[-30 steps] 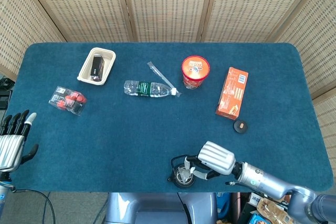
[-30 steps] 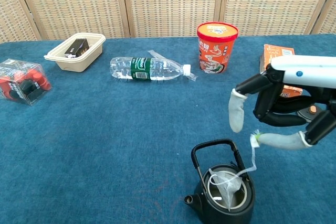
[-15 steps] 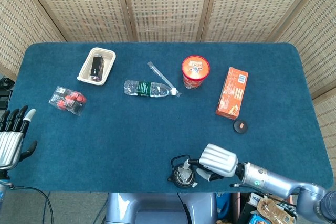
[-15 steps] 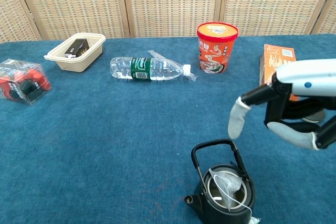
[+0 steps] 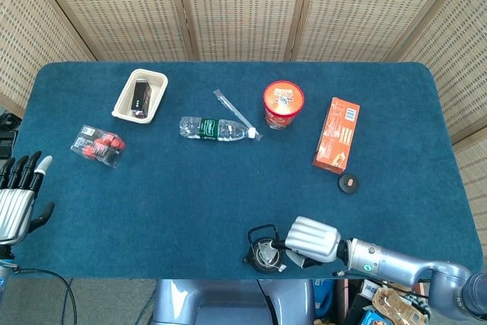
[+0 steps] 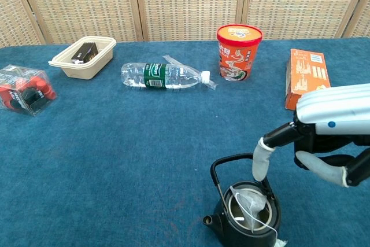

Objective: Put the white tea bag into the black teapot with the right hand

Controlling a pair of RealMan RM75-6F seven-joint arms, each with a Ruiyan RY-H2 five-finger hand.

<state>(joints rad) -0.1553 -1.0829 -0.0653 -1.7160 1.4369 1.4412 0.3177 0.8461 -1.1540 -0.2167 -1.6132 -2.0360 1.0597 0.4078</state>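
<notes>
Tea bag: the white tea bag sits inside the mouth of the black teapot, and I see its string trailing over the rim to a small tag just beside the pot's right foot.
Left hand: I have my left hand parked far left of the teapot, off the table edge, fingers straight and apart, holding nothing; it has barely shifted over the last second.
Left of the teapot: a clear packet of red pieces, a beige tray with a dark item in it, and a water bottle lying on its side, all well apart from the pot and unmoved.
Teapot: it stands upright at the near edge of the blue table, handle raised, lid off.
What changed: a second ago my right hand was pinching the string above the pot; now the string hangs free.
Right hand: my right hand is just right of the teapot, lower and closer than before, fingers apart, gripping nothing; one fingertip hangs just above the rim.
Right of the teapot: a red cup and an orange box behind, untouched.
Meaning: I judge the release done; pressing the bag further into the pot is still left.
</notes>
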